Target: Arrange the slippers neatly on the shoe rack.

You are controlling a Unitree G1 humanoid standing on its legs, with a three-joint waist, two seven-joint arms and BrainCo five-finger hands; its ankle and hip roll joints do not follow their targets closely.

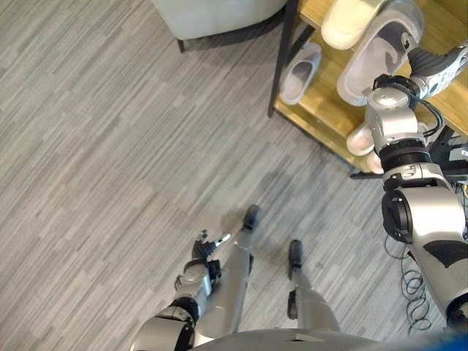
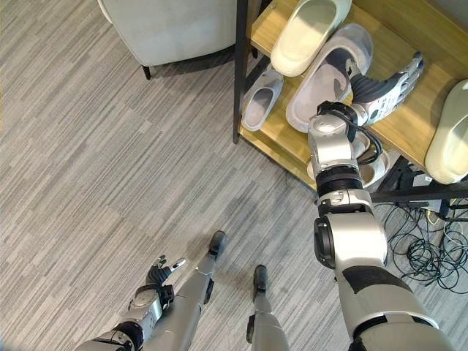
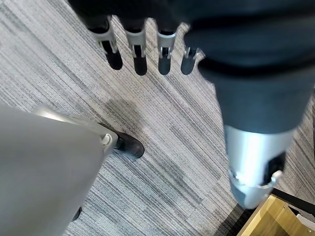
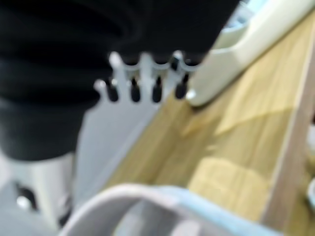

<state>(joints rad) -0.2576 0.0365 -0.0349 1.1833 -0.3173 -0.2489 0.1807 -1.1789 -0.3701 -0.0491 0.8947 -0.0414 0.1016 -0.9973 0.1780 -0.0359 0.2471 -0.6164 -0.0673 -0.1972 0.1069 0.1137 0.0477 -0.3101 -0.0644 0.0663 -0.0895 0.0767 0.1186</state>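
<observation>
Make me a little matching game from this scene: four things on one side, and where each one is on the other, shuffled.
1. cream slipper
2. grey slipper
3. small grey slipper
4. left hand

A. lower shelf of the shoe rack
B. hanging low over the floor
C. top shelf, beside the right hand
D. top shelf, at its far end

Pairs: 1-D, 2-C, 3-A, 4-B

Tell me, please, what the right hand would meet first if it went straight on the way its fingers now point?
Probably the cream slipper at the far end of the top shelf. The right hand, fingers straight, points that way over bare wood beside the grey slipper; depth is uncertain.
</observation>
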